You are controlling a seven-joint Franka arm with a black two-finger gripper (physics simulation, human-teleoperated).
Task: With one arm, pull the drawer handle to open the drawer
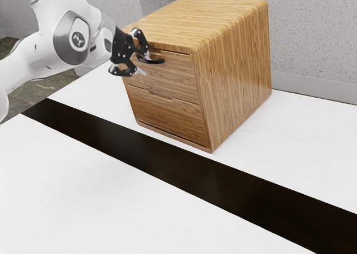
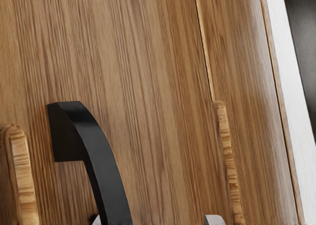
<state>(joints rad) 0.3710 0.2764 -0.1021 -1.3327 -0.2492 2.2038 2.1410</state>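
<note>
A wooden cabinet [image 1: 223,64] stands on the white table, its drawer fronts facing the exterior view's left. The top drawer [image 1: 167,70] carries a curved black handle [image 1: 153,59]. My black gripper [image 1: 140,56] is at that handle, fingers spread above and below it. In the wrist view the handle [image 2: 89,156] arcs out of the drawer front [image 2: 148,86] and runs down between my two grey fingertips [image 2: 215,219], close to one of them. The gripper [image 2: 155,220] is open. The drawer is shut, its front not standing proud of the cabinet face.
A lower drawer [image 1: 167,111] sits under the top one. A wide black stripe [image 1: 184,176] crosses the white table [image 1: 83,209] in front of the cabinet. A grey wall [image 1: 318,30] rises behind.
</note>
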